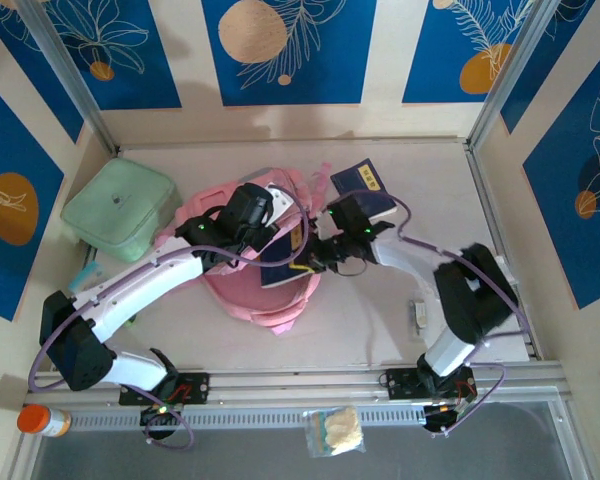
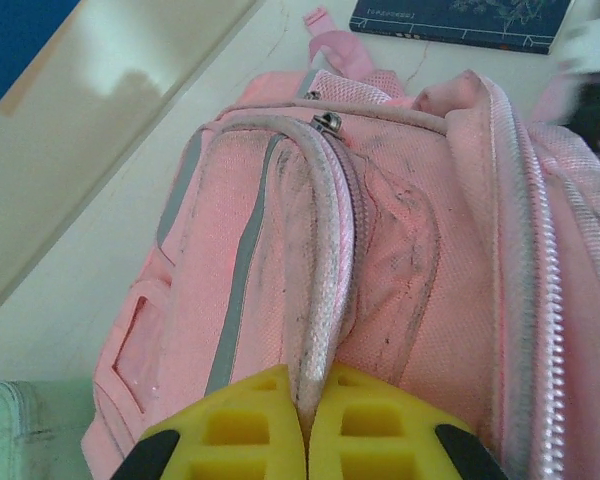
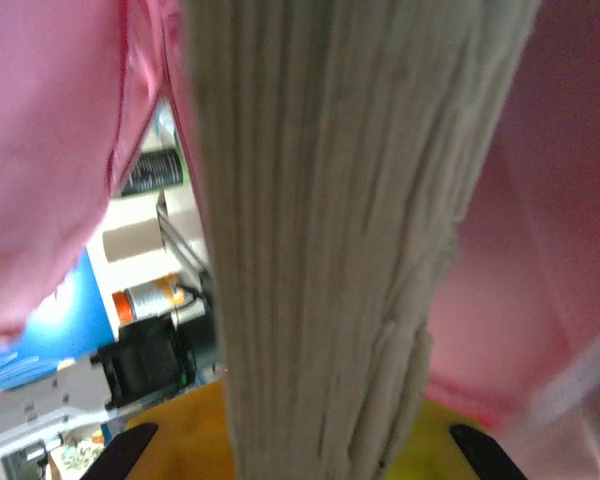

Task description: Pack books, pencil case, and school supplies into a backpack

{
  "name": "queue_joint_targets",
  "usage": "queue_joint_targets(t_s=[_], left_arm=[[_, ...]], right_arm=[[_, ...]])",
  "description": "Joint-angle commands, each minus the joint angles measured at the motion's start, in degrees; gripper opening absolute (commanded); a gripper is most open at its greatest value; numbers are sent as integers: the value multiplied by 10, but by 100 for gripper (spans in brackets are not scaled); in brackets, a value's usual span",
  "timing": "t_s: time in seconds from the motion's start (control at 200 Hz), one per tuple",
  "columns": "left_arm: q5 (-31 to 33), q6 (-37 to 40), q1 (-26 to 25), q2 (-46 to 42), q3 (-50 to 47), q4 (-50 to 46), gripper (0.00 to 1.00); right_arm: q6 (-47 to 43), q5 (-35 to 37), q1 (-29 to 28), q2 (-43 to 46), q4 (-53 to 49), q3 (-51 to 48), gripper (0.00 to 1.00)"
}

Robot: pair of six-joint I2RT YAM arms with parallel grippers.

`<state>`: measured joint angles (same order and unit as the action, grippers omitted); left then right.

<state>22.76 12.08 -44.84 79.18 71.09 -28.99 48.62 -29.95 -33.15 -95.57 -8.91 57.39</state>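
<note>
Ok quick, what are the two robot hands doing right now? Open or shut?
The left gripper is shut, pinching the zipper edge of the backpack.
The right gripper is shut on a book, with the book's page edges between its fingers.

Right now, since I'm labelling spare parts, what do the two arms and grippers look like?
The left arm and right arm have white shells, black joints and black bases, with a thin purple cable looping along each. On the left gripper, the fingers are yellow with square recesses and black outer corners.
</note>
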Motion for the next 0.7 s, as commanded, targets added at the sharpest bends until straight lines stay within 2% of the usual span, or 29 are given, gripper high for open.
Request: queue_joint_targets(t_s=[0.0,0.075,0.19,0.26,0.395,0.475,0.535,0.69], left_arm=[[5,-31,4,-25,47,48,0],[2,-40,7,-27,47,49,0],[-9,-57,13,-30,43,49,0],[-12,-62,15,-30,40,51,0],[-19,-64,18,-32,35,54,0],[-26,-64,21,-34,36,53,0],[-34,-64,22,-35,34,54,0],[-40,-65,24,-35,31,59,0]], right_arm=[[31,32,-8,-63,83,46,4],[40,36,-6,-106,94,71,11],[31,63,-3,-118,76,81,32],[24,90,-5,-90,51,65,41],[27,174,-11,2,-9,-6,47],[31,237,-31,43,-68,-30,46],[44,256,-49,52,-74,-47,42],[80,263,-90,16,-8,-60,21]])
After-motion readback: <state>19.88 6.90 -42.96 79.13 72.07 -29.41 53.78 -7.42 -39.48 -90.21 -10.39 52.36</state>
